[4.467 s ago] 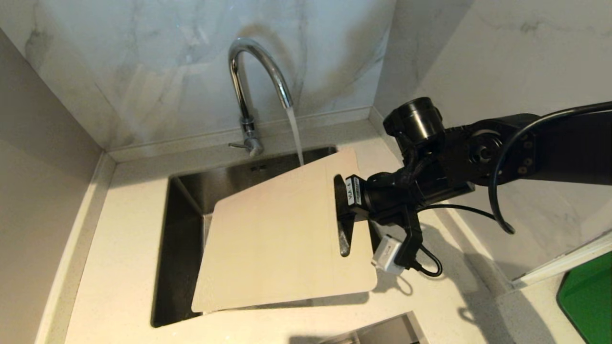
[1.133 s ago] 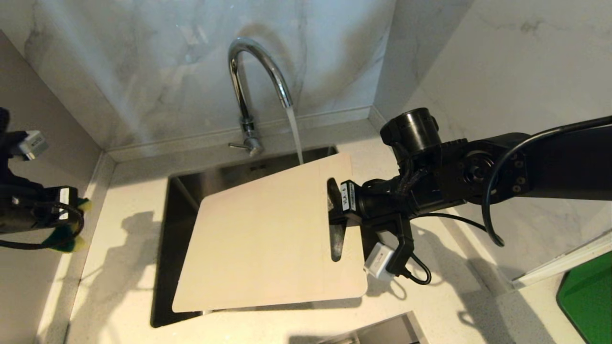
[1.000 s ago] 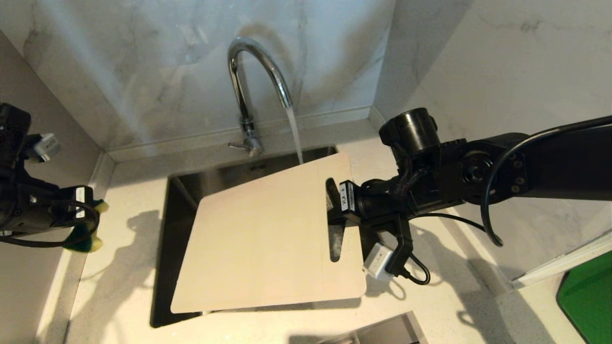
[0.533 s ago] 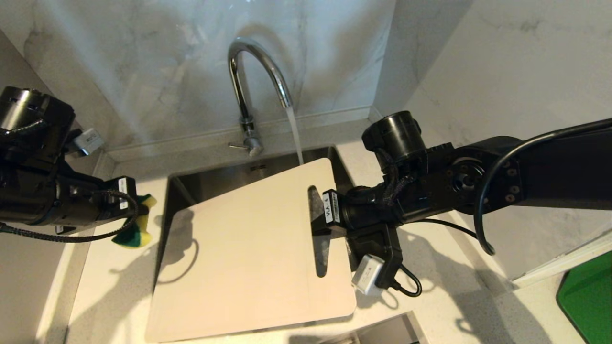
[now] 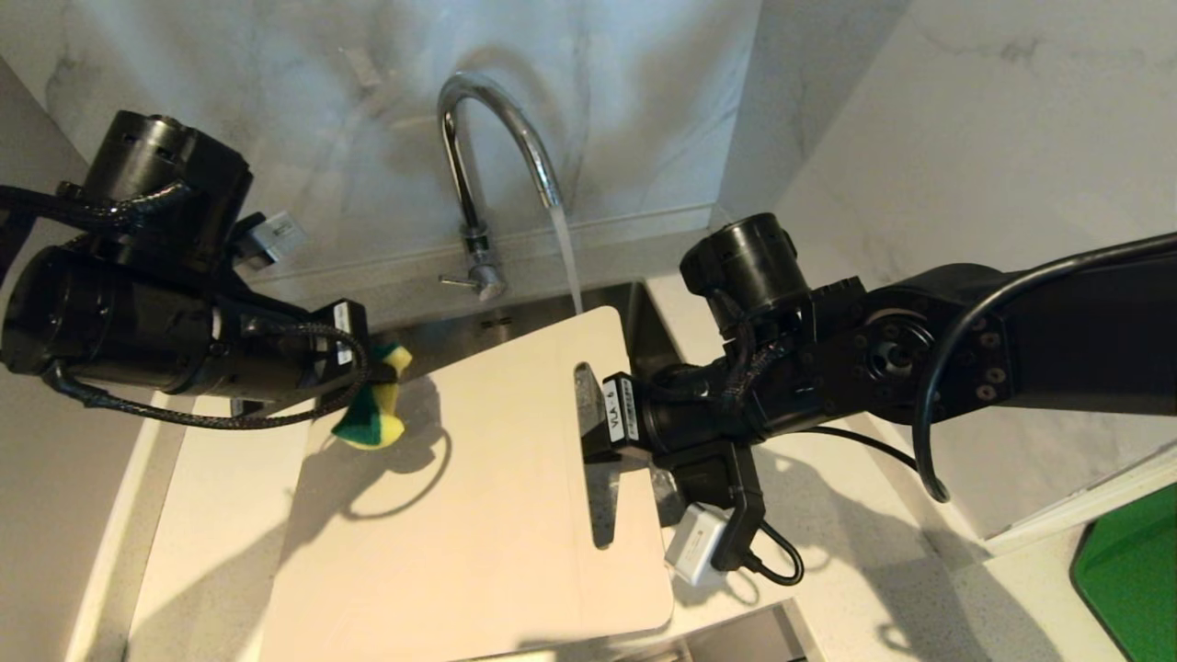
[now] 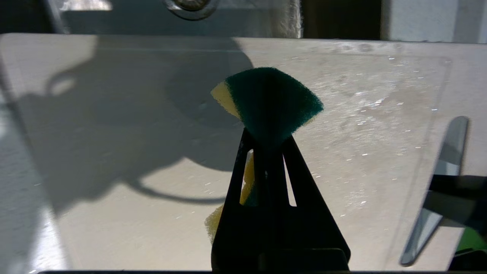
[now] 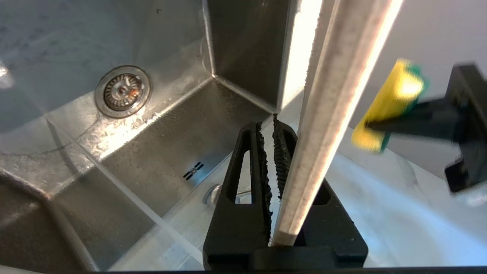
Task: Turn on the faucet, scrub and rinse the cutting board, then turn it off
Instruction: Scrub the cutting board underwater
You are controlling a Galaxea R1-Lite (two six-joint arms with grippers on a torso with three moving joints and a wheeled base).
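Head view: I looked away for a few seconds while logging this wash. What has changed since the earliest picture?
The left gripper, shut on the sponge, has come in from the left to the cutting board's far-left part. The right gripper, holding the board by its handle slot, has swung it left and nearer the camera, covering most of the sink. The faucet runs as before, its water falling past the board's far edge into the sink.

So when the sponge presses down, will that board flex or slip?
Probably stiff: the cutting board stays flat though the right pincer holds only its slot edge. Likely slippery, as droplets speckle its surface. The sponge looks soft, bunched in the left pincer.
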